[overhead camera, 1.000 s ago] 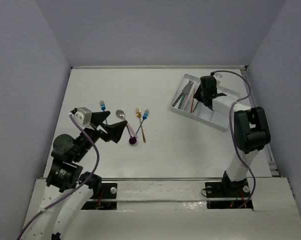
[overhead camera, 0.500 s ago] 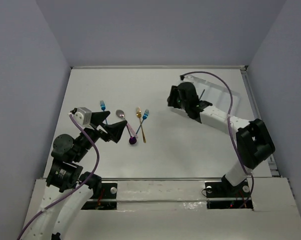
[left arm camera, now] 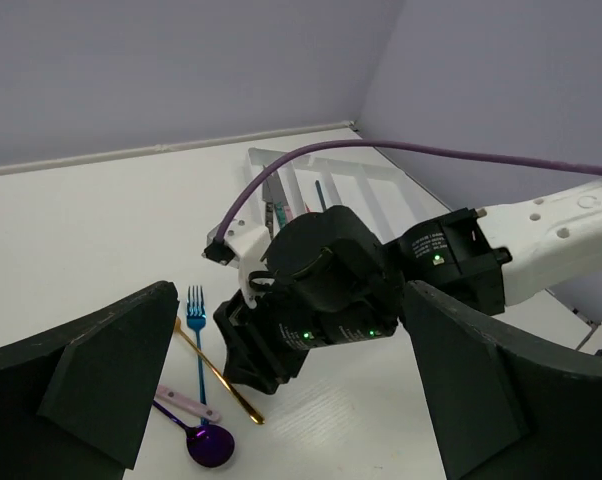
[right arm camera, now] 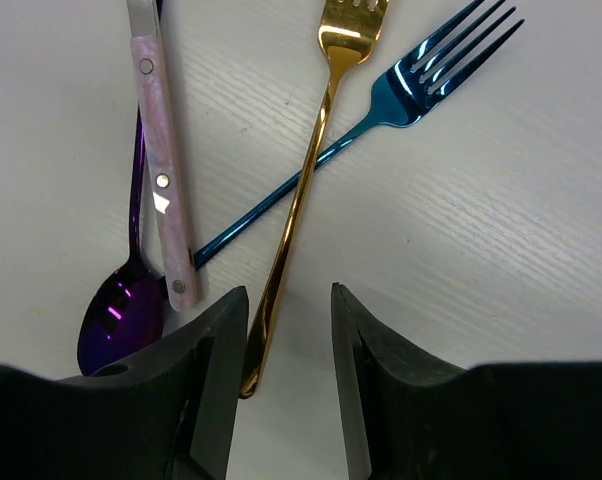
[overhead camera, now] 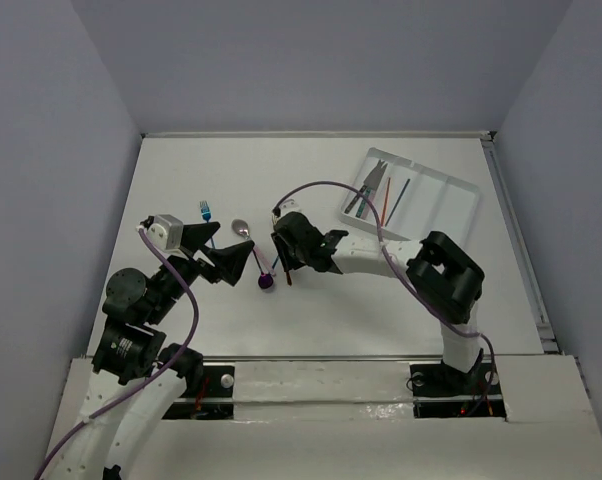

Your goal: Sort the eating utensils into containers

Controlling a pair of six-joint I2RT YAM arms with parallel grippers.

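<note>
A crossed cluster of eating utensils lies mid-table: a gold fork [right arm camera: 321, 150], a blue fork [right arm camera: 401, 100], a purple spoon [right arm camera: 121, 305] and a pink-handled piece [right arm camera: 161, 170]. My right gripper [right arm camera: 286, 290] hangs low over them, open, with the gold fork's handle end between its fingers, close to the left one. In the top view the right gripper [overhead camera: 283, 258] covers most of the cluster, while the purple spoon [overhead camera: 267, 281] shows. My left gripper [overhead camera: 233, 240] stands open and empty to the left. The containers are a white tray [overhead camera: 451, 200] at the back right, with several utensils inside.
A second blue fork [overhead camera: 205, 210] and a silver spoon [overhead camera: 241, 228] lie by the left gripper. The right arm [overhead camera: 381, 255] stretches across the middle of the table, trailing a purple cable [overhead camera: 326, 185]. Walls close in the table on three sides.
The right arm has swung from above the tray leftward and down to the utensil cluster. The left arm has not moved.
</note>
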